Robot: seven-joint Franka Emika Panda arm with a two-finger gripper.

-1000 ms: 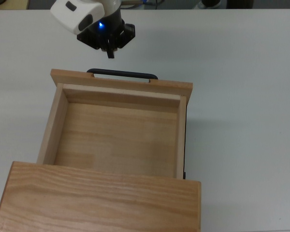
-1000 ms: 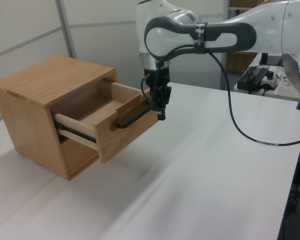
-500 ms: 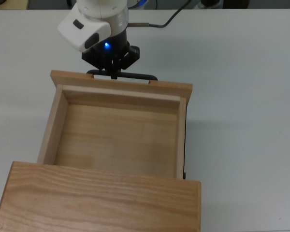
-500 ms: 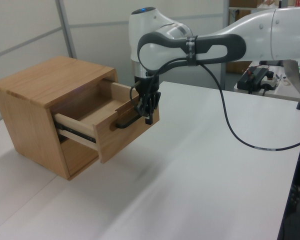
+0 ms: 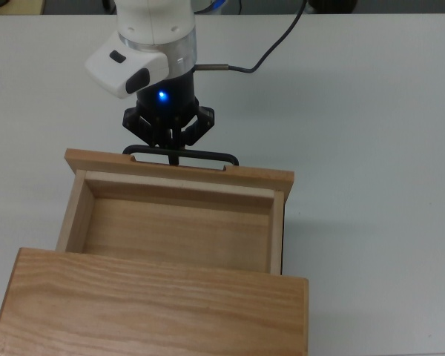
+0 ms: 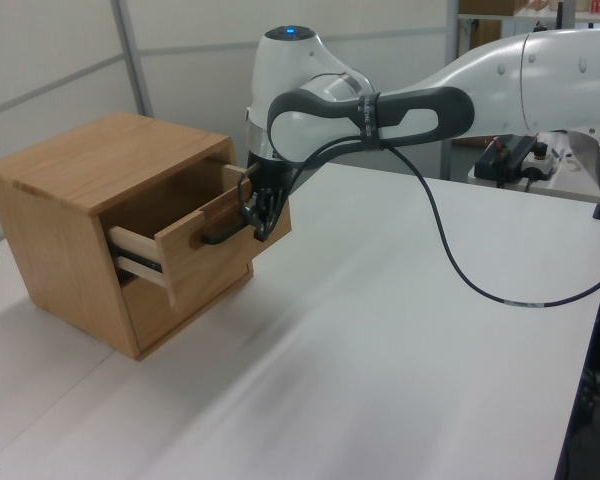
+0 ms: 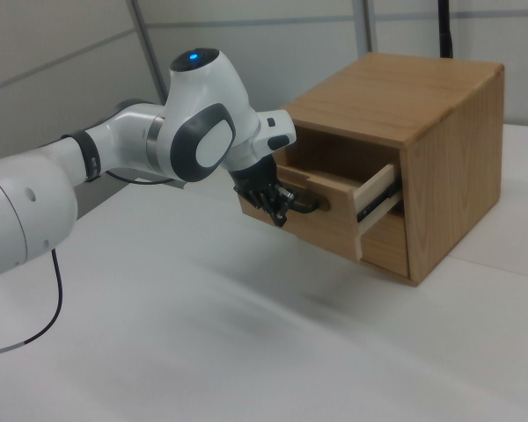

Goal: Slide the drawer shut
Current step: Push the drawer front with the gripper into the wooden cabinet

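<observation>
White worktop (image 5: 371, 148) carries a wooden cabinet (image 6: 70, 190), and the drawer (image 5: 178, 222) juts from its front, partly pushed in but with a good stretch of its tray open to the top view. The arm (image 6: 460, 90) reaches in from the left view's right and presses the tool (image 5: 168, 148) against the black handle (image 5: 208, 156) near the middle of the bar. The fingers are shut, not closed round the bar; they sit tight against it. The risk I see is that the light cabinet could slide back across the worktop instead of taking the drawer. Compared with half a second ago, the front panel has moved toward the cabinet, less of the tray shows, and the tool has followed it in; a second ago the tool hung clear of the handle.
</observation>
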